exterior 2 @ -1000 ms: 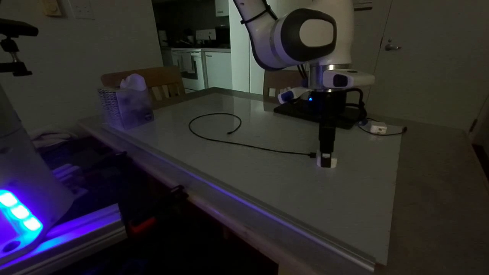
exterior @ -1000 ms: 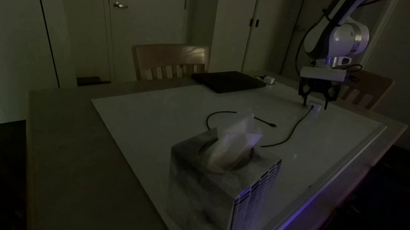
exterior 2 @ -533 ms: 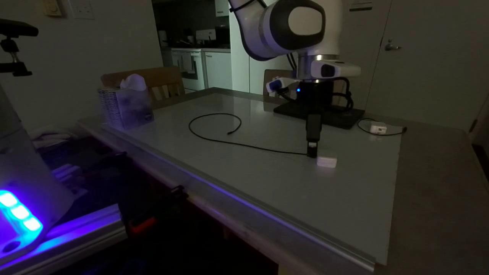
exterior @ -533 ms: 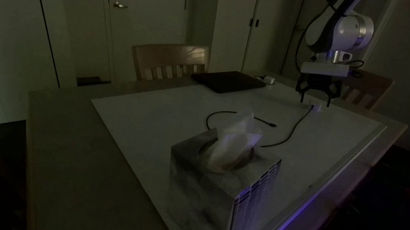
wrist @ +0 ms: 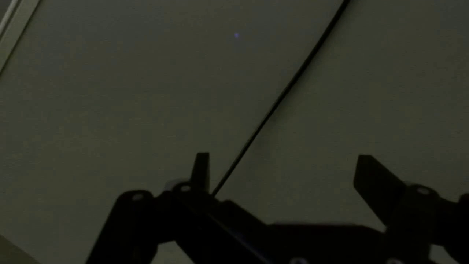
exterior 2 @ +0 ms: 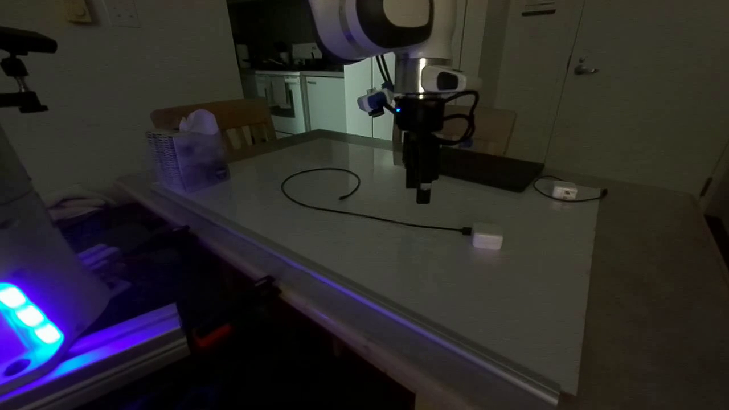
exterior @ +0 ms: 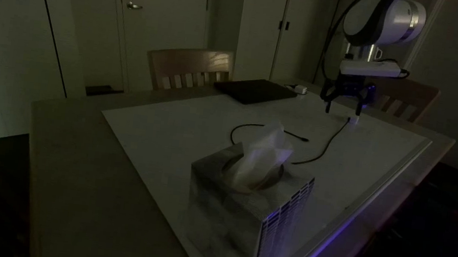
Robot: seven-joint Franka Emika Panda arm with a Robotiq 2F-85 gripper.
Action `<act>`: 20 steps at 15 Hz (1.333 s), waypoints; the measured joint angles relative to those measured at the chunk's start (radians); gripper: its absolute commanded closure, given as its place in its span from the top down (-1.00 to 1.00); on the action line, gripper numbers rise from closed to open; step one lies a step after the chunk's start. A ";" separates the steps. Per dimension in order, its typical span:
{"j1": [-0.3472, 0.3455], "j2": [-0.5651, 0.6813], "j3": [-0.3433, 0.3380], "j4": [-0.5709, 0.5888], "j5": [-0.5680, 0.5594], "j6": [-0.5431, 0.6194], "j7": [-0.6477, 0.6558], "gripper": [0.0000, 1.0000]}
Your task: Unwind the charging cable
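Note:
The charging cable (exterior 2: pixel 370 217) is a thin dark cord lying on the white board in one open loop. It also shows in an exterior view (exterior: pixel 331 141), partly hidden by the tissue box. One end meets a small white block (exterior 2: pixel 487 237); the other end lies free inside the curve. My gripper (exterior 2: pixel 423 196) is open and empty, raised above the board, away from the block. It also shows in an exterior view (exterior: pixel 343 111). In the wrist view the cable (wrist: pixel 279 101) runs diagonally below the gripper (wrist: pixel 284 156) and passes behind the left finger.
A tissue box (exterior: pixel 223 214) stands on the white board (exterior: pixel 159 138). A flat black slab like a laptop (exterior: pixel 254 91) lies at the board's edge. Another small white block with a short dark cord (exterior 2: pixel 564 191) lies near it. Wooden chairs (exterior: pixel 193 62) stand at the table.
My gripper was low at the white block with open fingers. It has risen, moved away from the block along the cable's side, and turned a little. The cable and block have not visibly moved.

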 measured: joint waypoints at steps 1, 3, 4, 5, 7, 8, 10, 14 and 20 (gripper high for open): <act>0.000 -0.011 0.019 -0.013 -0.001 0.000 -0.036 1.00; 0.000 -0.020 0.056 -0.033 -0.001 0.000 -0.106 1.00; 0.002 -0.020 0.071 -0.040 -0.010 0.001 -0.131 1.00; 0.007 -0.019 0.079 -0.045 -0.034 0.001 -0.137 1.00; 0.022 -0.010 0.081 -0.051 -0.080 0.001 -0.138 1.00; 0.027 -0.005 0.081 -0.052 -0.085 0.001 -0.138 1.00; 0.028 -0.003 0.081 -0.052 -0.087 0.001 -0.139 1.00; 0.031 -0.002 0.086 -0.052 -0.091 0.001 -0.139 1.00; 0.140 0.008 0.124 -0.059 -0.162 -0.001 -0.082 1.00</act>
